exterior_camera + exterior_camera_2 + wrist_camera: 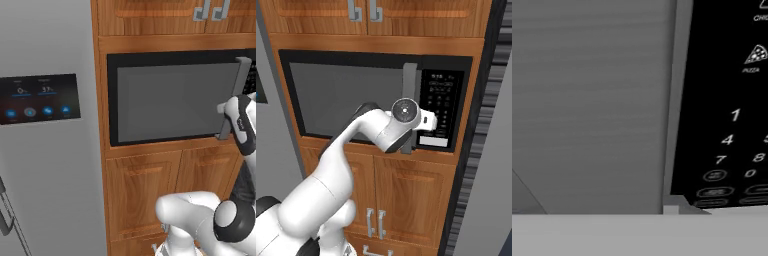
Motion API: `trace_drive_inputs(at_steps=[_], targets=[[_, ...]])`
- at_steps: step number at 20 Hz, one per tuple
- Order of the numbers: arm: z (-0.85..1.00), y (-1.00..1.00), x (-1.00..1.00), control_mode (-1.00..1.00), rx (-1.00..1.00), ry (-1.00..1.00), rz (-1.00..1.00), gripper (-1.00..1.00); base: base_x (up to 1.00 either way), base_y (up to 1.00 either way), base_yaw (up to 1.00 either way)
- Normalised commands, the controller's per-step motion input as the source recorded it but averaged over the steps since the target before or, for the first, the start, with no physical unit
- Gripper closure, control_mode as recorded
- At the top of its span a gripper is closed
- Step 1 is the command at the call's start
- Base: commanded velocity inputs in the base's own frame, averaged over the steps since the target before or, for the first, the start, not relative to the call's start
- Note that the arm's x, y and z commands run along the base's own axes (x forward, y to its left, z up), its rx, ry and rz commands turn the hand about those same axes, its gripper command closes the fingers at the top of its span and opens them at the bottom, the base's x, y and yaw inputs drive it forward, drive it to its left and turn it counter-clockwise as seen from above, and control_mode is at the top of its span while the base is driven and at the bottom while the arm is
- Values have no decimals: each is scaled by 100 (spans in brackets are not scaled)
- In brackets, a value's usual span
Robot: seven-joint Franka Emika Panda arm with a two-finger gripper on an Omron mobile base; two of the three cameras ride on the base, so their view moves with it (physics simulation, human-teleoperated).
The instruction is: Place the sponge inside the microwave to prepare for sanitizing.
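Microwave is built into the wooden cabinet column; door closed, dark glass facing the room. Grey bar handle runs upright along the door's right edge, with the black keypad just to its right.

Gripper sits at the lower half of the handle. The hand hides the fingers themselves in both base views; in the hand view the handle's grey face fills the left side at very close range and keypad digits lie to the right. Going by how the hand sits against the bar, fingers read as clamped on the handle, though the contact itself is not visible.

Step in hand, as I judge it: opening the door, an early stage of the task. The sponge has not been moved; I cannot locate it here.

Next move calls for pulling the handle outward in an arc about the door's left-side hinge, keeping the grip square so the bar does not slip out.

Hard to make out:
- microwave interior, behind the dark glass
- the keypad's right part, cut off in the left base view
- small touchscreen on the grey panel to the left; its icons are blurred
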Motion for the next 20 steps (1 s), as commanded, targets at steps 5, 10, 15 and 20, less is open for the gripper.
trace_drive_inputs(at_steps=[5,10,15,20], targets=[[0,9,-99,-100,-9,-4,0,100,0,0,0],[-2,6,-99,-100,-5,0,-12,100,0,0,0],[2,17,-100,-100,-1,0,-18,100,0,0,0],[-2,42,-91,-100,-16,0,-22,100,0,0,0]])
